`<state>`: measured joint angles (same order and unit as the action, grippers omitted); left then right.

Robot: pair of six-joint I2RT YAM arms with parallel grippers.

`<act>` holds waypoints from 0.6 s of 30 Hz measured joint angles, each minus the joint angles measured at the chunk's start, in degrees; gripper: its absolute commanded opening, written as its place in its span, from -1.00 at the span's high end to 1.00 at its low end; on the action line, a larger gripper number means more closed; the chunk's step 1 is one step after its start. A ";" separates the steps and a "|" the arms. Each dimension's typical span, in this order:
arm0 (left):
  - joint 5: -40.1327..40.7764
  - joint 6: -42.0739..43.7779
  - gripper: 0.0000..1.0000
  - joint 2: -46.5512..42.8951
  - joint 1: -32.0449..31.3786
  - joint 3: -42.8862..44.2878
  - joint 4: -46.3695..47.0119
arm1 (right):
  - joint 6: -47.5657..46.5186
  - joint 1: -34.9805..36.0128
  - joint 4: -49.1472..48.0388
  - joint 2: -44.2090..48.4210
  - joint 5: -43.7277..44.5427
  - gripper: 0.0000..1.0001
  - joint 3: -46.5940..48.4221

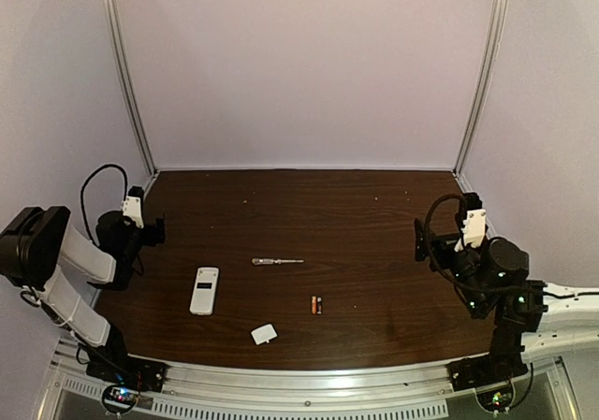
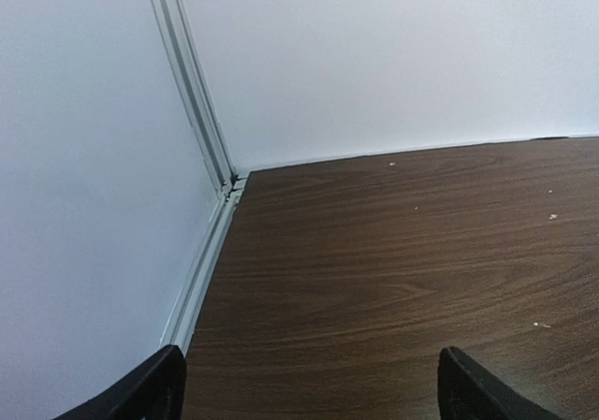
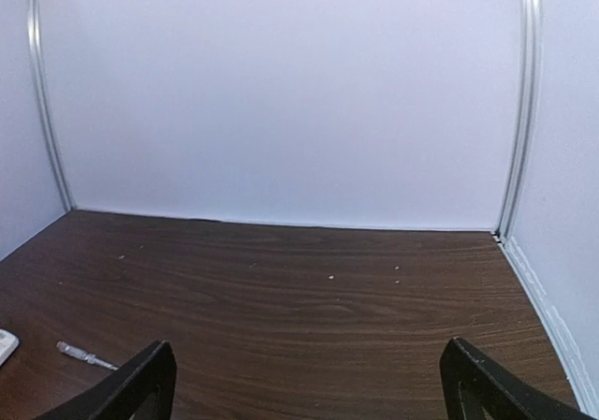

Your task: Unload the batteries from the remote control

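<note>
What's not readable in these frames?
Batteries: top view only, too small to separate; outside both wrist views.
Remote: top view too small to show its bay; right wrist view's left edge cuts it off.
Cover: top view only, too small to tell which face is up.

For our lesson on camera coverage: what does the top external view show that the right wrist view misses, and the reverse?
Only top external: the batteries, the whole remote control, the white cover piece and the left arm. Only right wrist: the right gripper's fingers seen wide apart. Both: the screwdriver, the wooden table and the back wall.
</note>
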<state>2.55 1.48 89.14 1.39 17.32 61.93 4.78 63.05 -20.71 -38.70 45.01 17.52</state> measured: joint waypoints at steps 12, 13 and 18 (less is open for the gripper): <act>-4.33 -0.52 -0.95 0.22 0.02 -0.46 3.34 | -14.82 -25.77 -12.92 -7.93 -6.86 -0.99 -3.13; -4.37 -0.55 -0.95 0.24 0.02 -0.46 3.48 | -15.43 -27.54 -14.12 -9.51 -7.85 -0.99 -3.67; -4.70 -0.57 -0.95 0.24 0.02 -0.46 4.04 | -17.03 -37.05 -23.28 -18.29 -13.16 -0.99 -7.54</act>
<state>-2.15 0.91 89.38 1.41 16.86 65.98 -12.25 26.00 -43.99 -56.99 31.86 9.98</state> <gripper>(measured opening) 0.974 0.996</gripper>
